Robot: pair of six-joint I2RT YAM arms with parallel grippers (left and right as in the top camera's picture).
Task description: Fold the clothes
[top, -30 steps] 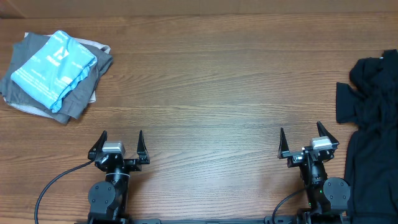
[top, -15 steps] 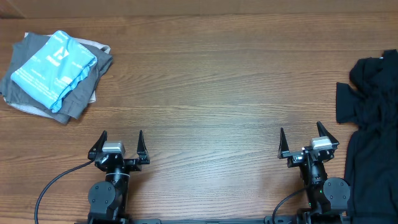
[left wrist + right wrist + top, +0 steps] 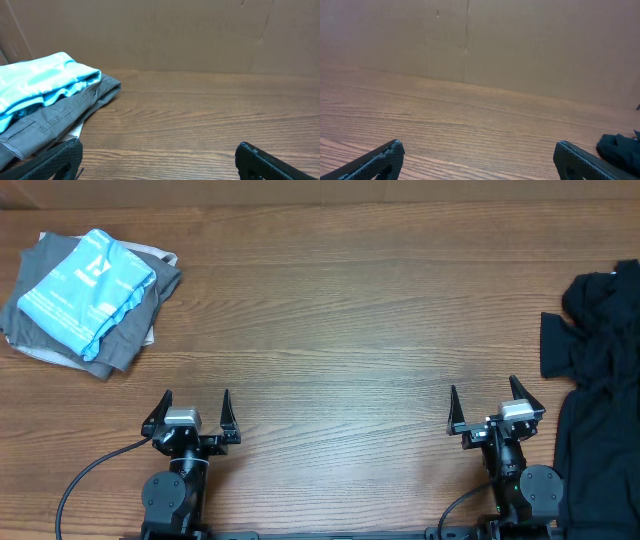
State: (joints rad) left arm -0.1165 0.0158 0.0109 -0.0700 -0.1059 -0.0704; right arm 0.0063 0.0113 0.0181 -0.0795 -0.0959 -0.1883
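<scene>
Where the clothes (image 3: 600,370) lie: crumpled black heap at the table's (image 3: 340,330) right edge.
heap's long axis: runs far-to-near along that edge.
right gripper (image 3: 483,388): jaws spread, empty; heap lies near, to its right.
left gripper (image 3: 196,394): jaws spread, empty, well apart from the heap.
nearer arm: right.

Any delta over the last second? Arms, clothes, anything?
Nothing visibly changed. The left gripper and right gripper stay open, holding nothing, at the near edge. The black clothes lie bunched at the right, untouched, and the folded stack with the light blue piece on top remains at the far left.
</scene>
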